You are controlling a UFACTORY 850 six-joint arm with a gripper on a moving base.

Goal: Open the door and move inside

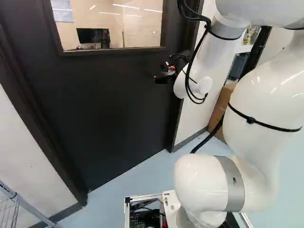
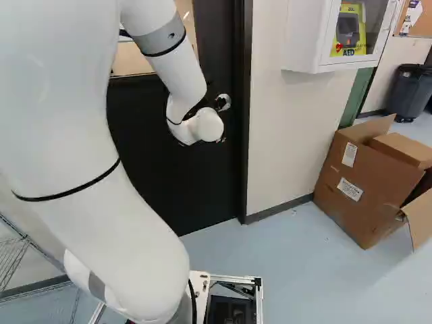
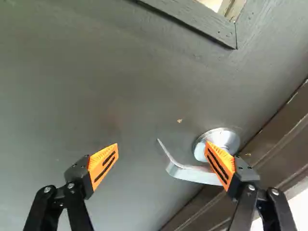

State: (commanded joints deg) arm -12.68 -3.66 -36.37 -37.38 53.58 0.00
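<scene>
White arm (image 2: 74,101) closest, reaching out to the hand (image 1: 163,74); dark door (image 1: 118,104) spread out ahead of the hand; door frame (image 3: 284,137) off past one finger; window (image 1: 109,23) above the hand; cardboard box (image 2: 364,189) well apart to its right, lower, on the floor. The hand's two fingers stand wide apart. Metal lever handle (image 3: 192,174) lies ahead, partly hidden behind one orange pad (image 3: 220,166), its bent free end ahead of the gap.

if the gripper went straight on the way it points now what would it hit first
The gripper would probably meet the door handle first, then the door behind it, though depth is unclear.
</scene>
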